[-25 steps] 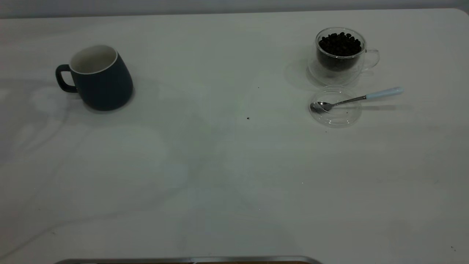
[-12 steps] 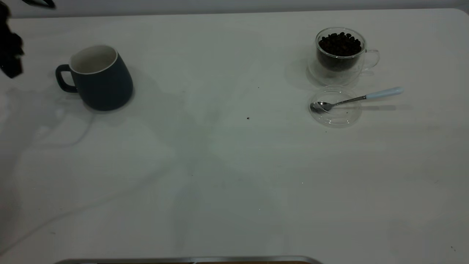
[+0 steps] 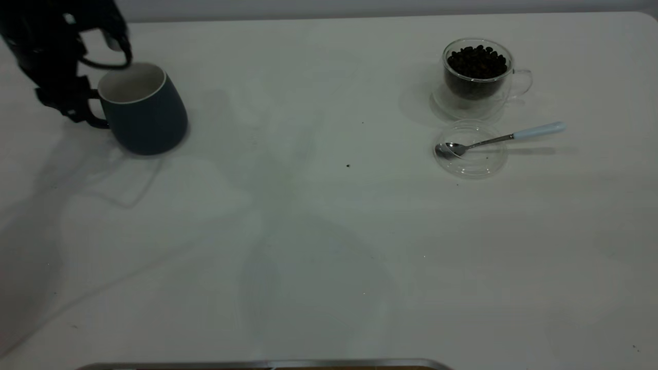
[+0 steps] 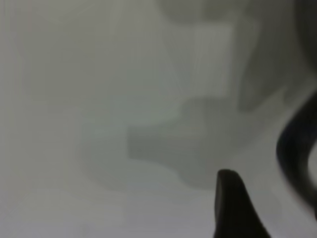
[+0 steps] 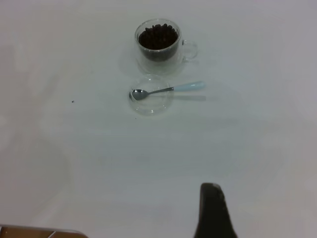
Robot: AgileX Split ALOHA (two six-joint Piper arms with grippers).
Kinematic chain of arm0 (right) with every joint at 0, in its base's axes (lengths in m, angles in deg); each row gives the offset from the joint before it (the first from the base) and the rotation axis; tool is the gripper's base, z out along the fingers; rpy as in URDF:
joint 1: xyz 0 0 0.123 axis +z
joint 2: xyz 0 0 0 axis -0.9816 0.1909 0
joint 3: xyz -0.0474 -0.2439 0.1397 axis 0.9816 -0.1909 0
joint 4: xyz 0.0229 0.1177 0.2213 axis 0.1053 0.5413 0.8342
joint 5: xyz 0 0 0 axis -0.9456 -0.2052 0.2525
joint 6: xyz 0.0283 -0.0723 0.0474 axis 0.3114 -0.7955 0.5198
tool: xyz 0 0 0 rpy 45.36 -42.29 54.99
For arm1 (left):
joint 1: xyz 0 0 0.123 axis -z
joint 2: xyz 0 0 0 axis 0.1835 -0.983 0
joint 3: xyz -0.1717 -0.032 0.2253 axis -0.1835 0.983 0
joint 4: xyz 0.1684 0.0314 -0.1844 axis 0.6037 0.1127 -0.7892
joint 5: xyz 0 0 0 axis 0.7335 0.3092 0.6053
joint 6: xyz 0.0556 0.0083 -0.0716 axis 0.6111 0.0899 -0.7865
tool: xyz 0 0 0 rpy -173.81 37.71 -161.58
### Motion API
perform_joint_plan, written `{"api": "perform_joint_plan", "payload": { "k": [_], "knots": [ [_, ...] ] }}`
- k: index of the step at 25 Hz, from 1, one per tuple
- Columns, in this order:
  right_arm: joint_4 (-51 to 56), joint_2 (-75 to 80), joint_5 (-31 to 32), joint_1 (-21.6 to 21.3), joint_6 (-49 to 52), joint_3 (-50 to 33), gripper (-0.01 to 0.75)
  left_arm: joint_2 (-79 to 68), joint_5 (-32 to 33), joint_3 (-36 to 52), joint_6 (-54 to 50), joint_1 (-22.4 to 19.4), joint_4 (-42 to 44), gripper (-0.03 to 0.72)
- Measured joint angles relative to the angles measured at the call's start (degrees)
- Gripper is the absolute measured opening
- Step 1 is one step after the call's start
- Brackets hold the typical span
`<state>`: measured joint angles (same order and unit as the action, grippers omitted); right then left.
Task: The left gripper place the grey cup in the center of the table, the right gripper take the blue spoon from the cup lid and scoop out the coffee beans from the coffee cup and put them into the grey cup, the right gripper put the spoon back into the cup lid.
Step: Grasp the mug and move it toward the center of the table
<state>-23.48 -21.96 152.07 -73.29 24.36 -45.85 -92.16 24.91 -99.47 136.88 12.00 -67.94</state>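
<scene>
The left gripper [image 3: 77, 100] sits at the handle side of the grey cup [image 3: 141, 110], far left on the desk [image 3: 308, 231]; whether it has clenched, I cannot tell. The desk's center lies toward the right arm's side.

White table [image 3: 318, 231], grey cup [image 3: 141, 110] far left of coffee cup [image 3: 477, 77], cup lid [image 3: 470, 150] just in front of coffee cup, blue spoon [image 3: 501, 137] resting across lid

Grey cup [image 3: 144, 110]: matt dark outside, pale smooth inside.
Coffee cup [image 3: 478, 77]: clear glass.
Cup lid [image 3: 470, 154]: transparent, glossy.
Spoon [image 3: 501, 137]: shiny metal bowl, pale blue handle.
Table [image 3: 318, 231]: smooth, matt white.
</scene>
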Motion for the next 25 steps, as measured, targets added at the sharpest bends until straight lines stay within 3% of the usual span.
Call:
{"api": "perform_joint_plan", "payload": {
  "k": [10,25],
  "knots": [
    [0.0,-0.1,0.0,0.0,0.0,0.0,0.555,-2.1,-5.0,-0.1,7.9,4.6,0.1,0.452],
    [0.0,-0.3,0.0,0.0,0.0,0.0,0.555,-2.5,-10.3,-0.1,9.7,12.3,0.1,0.452]
  ]
}}
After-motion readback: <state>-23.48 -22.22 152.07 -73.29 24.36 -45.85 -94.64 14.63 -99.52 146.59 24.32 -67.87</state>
